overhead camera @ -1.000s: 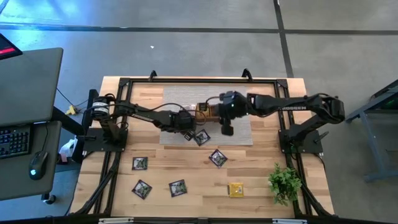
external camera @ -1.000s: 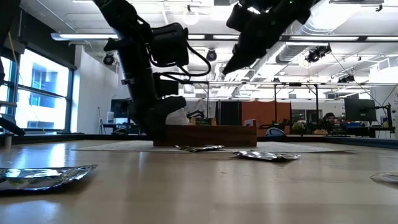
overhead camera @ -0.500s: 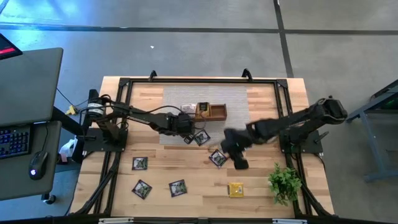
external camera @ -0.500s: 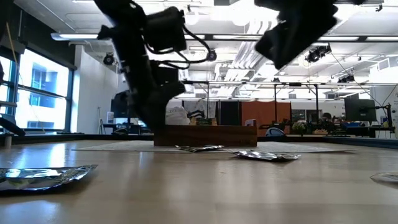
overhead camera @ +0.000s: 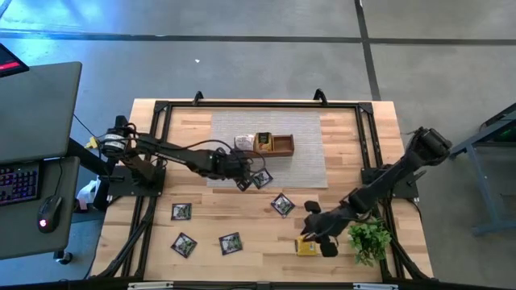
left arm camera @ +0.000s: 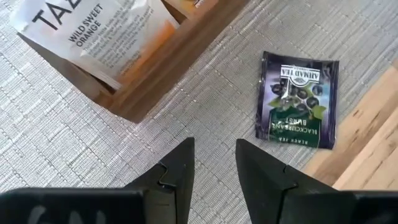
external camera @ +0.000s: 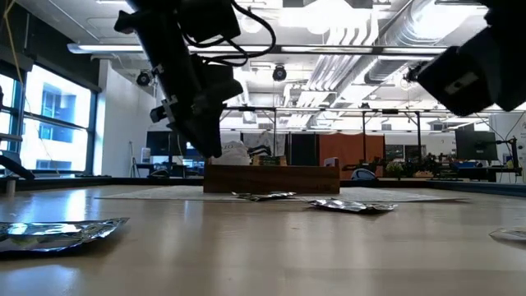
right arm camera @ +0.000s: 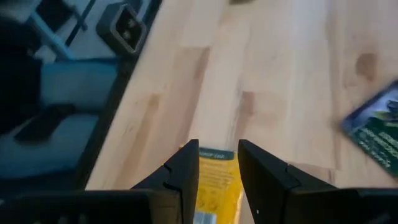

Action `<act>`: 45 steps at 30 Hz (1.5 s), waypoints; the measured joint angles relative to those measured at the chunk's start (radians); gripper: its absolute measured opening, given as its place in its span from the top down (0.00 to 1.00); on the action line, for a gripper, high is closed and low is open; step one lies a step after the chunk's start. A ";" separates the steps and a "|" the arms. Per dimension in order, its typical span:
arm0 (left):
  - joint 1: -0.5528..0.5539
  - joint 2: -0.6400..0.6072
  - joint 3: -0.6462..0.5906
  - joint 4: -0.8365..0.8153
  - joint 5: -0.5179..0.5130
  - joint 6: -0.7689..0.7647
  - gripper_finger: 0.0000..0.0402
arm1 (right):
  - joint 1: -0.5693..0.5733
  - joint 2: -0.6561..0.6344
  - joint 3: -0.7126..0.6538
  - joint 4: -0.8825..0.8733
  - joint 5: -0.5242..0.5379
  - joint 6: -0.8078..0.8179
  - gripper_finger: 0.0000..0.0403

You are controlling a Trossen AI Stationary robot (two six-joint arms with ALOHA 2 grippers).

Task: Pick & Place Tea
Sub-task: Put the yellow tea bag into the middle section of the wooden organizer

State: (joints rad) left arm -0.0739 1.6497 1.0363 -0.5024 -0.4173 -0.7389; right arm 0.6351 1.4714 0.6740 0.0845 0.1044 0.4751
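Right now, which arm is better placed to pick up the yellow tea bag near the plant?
Right. Its open claw hangs directly over the yellow tea bag, which shows between its fingers. The left claw is far off by the wooden tray, over the grey mat.

Past my left pincer I read "WILD SWEET ORANGE" under big letters "TAZ", cut off at the edge, on the white-and-orange sachet [left arm camera: 93, 37] standing in the wooden tray [left arm camera: 158, 74]. The dark sachet [left arm camera: 298, 99] lying on the grey mat [left arm camera: 205, 112] beside the tray says "AHMAD TEA" and "BLACKCURRANT BURST". I cannot read the print on the yellow sachet [right arm camera: 214, 180].
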 joint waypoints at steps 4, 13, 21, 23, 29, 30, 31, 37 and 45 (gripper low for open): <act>0.000 0.000 0.000 0.010 0.014 -0.020 0.71 | 0.003 0.049 -0.035 0.016 0.012 0.020 0.73; 0.001 0.000 0.000 0.041 0.040 -0.029 0.71 | -0.022 0.205 -0.035 0.121 -0.135 -0.031 0.73; 0.001 0.000 0.000 0.039 0.049 -0.029 0.71 | -0.039 0.262 -0.031 0.149 -0.132 -0.129 0.73; 0.001 0.000 0.000 0.038 0.067 -0.027 0.71 | -0.039 0.283 -0.031 0.152 -0.108 -0.168 0.73; 0.001 0.000 0.000 0.036 0.070 -0.001 0.71 | -0.037 0.335 -0.025 0.168 -0.048 -0.298 0.74; 0.001 0.000 0.000 0.035 0.070 -0.001 0.71 | -0.038 0.340 -0.025 0.172 -0.047 -0.316 0.75; 0.001 0.000 0.000 0.032 0.070 0.001 0.71 | -0.039 0.342 -0.025 0.175 -0.048 -0.329 0.76; 0.001 0.000 0.000 0.027 0.070 0.001 0.71 | -0.043 0.343 -0.025 0.182 -0.079 -0.343 0.95; 0.000 0.001 0.000 0.056 0.072 0.085 0.71 | -0.118 0.262 -0.038 0.155 -0.219 -0.456 0.98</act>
State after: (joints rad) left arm -0.0743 1.6505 1.0359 -0.4468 -0.3456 -0.6542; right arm 0.5169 1.7332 0.6356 0.2391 -0.1145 0.0191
